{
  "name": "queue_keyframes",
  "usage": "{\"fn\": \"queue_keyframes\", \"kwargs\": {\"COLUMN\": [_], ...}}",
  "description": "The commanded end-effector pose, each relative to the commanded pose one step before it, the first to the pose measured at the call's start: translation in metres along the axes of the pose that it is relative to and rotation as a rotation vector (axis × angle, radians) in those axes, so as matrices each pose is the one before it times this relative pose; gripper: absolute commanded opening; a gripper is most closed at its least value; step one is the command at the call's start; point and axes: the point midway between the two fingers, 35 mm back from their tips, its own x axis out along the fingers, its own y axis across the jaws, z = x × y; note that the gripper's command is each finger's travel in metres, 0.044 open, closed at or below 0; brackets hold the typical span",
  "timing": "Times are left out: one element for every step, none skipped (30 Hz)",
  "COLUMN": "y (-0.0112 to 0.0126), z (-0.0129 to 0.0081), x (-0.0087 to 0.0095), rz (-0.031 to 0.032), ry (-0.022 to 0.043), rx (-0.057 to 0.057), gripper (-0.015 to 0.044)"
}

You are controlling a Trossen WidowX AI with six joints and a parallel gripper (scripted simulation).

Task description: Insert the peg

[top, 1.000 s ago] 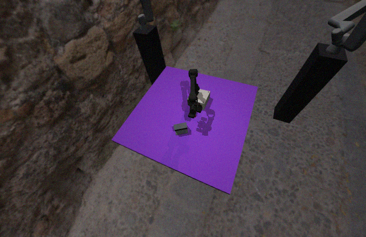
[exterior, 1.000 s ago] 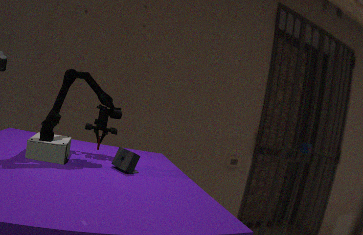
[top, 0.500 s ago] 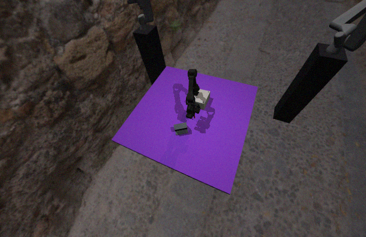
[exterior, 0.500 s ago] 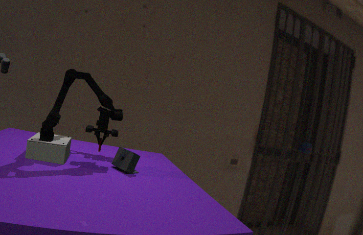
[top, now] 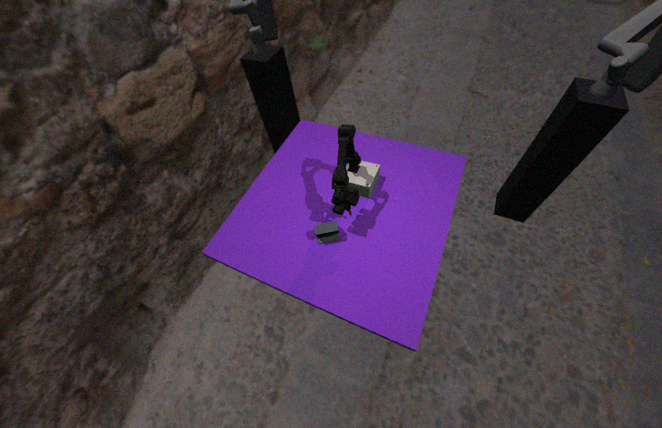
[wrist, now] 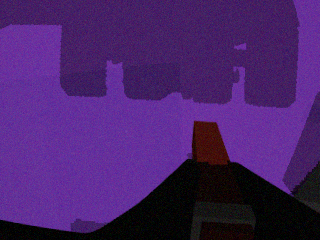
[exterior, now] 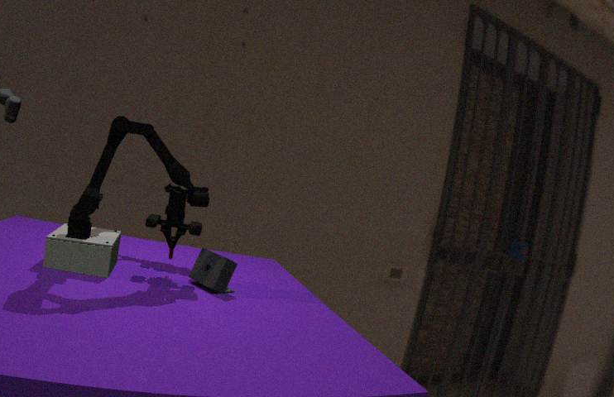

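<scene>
My gripper (exterior: 171, 243) (top: 344, 207) (wrist: 210, 171) is shut on a small red peg (exterior: 170, 253) (wrist: 208, 143). It holds the peg upright in the air above the purple table (top: 372, 282) (exterior: 176, 337). The peg's lower end sticks out below the fingertips. The grey sloped panel (top: 326, 232) (exterior: 213, 270) stands on the table a little in front of the gripper and lower. Its dark hole (exterior: 206, 268) faces the arm's side. In the wrist view only an edge of the panel (wrist: 308, 180) shows at the right.
The arm's pale base block (top: 366, 177) (exterior: 81, 252) stands behind the gripper. Two tall black posts (top: 271, 93) (top: 559, 146) with grey robot arms stand beside the table. Rock wall lies to the left, stone ground around.
</scene>
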Motion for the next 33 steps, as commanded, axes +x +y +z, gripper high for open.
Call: {"fn": "queue_keyframes", "kwargs": {"y": [-0.00216, -0.00062, -0.00062, -0.00062, -0.00062, -0.00063, -0.00063, -0.00063, -0.00063, -0.00063, -0.00063, -0.00064, -0.00064, -0.00064, -0.00064, -0.00064, -0.00064, -0.00064, -0.00064, -0.00065, -0.00065, -0.00065, -0.00065, -0.00065, -0.00065, -0.00065, -0.00065, -0.00065, -0.00065, -0.00066, -0.00066, -0.00066, -0.00066], "z": [-0.00339, -0.00077, -0.00077, -0.00077, -0.00077, -0.00078, -0.00078, -0.00078, -0.00078, -0.00078, -0.00078, -0.00078, -0.00078, -0.00078, -0.00078, -0.00078, -0.00078, -0.00078, -0.00078, -0.00078, -0.00078, -0.00078, -0.00078, -0.00078, -0.00078, -0.00078, -0.00078, -0.00078, -0.00078, -0.00078, -0.00078, -0.00078, -0.00077], "x": [0.00098, 0.00026, 0.00025, 0.00024, 0.00023, 0.00022, 0.00021, 0.00021, 0.00020, 0.00019, 0.00018, 0.00017, 0.00016, 0.00015, 0.00014, 0.00013, 0.00012, 0.00011, 0.00010, 0.00009, 0.00008, 0.00007, 0.00006, 0.00005, 0.00004, 0.00003, 0.00002, 0.00001, 0.00000, -0.00001, -0.00002, -0.00003, -0.00004], "rz": [-0.00849, -0.00172, -0.00174, -0.00176, -0.00177, -0.00179, -0.00181, -0.00183, -0.00184, -0.00186, -0.00188, -0.00189, -0.00191, -0.00193, -0.00194, -0.00196, -0.00198, -0.00199, -0.00201, -0.00203, -0.00204, -0.00206, -0.00207, -0.00209, -0.00210, -0.00212, -0.00213, -0.00215, -0.00217, -0.00218, -0.00220, -0.00221, -0.00222], "ry": [-0.03075, -0.00542, -0.00542, -0.00542, -0.00541, -0.00541, -0.00541, -0.00541, -0.00540, -0.00540, -0.00540, -0.00540, -0.00539, -0.00539, -0.00539, -0.00539, -0.00538, -0.00538, -0.00538, -0.00538, -0.00537, -0.00537, -0.00537, -0.00537, -0.00536, -0.00536, -0.00536, -0.00536, -0.00535, -0.00535, -0.00535, -0.00535, -0.00534], "rx": [0.0300, 0.0055, 0.0055, 0.0055, 0.0055, 0.0055, 0.0055, 0.0054, 0.0054, 0.0054, 0.0054, 0.0054, 0.0053, 0.0053, 0.0053, 0.0053, 0.0053, 0.0052, 0.0052, 0.0052, 0.0052, 0.0052, 0.0051, 0.0051, 0.0051, 0.0051, 0.0050, 0.0050, 0.0050, 0.0050, 0.0050, 0.0049, 0.0049], "gripper": [0.0000, 0.0000, 0.0000, 0.0000, 0.0000, 0.0000, 0.0000, 0.0000, 0.0000, 0.0000, 0.0000, 0.0000, 0.0000, 0.0000, 0.0000, 0.0000, 0.0000, 0.0000, 0.0000, 0.0000, 0.0000, 0.0000, 0.0000, 0.0000, 0.0000, 0.0000, 0.0000, 0.0000, 0.0000, 0.0000, 0.0000, 0.0000, 0.0000]}}
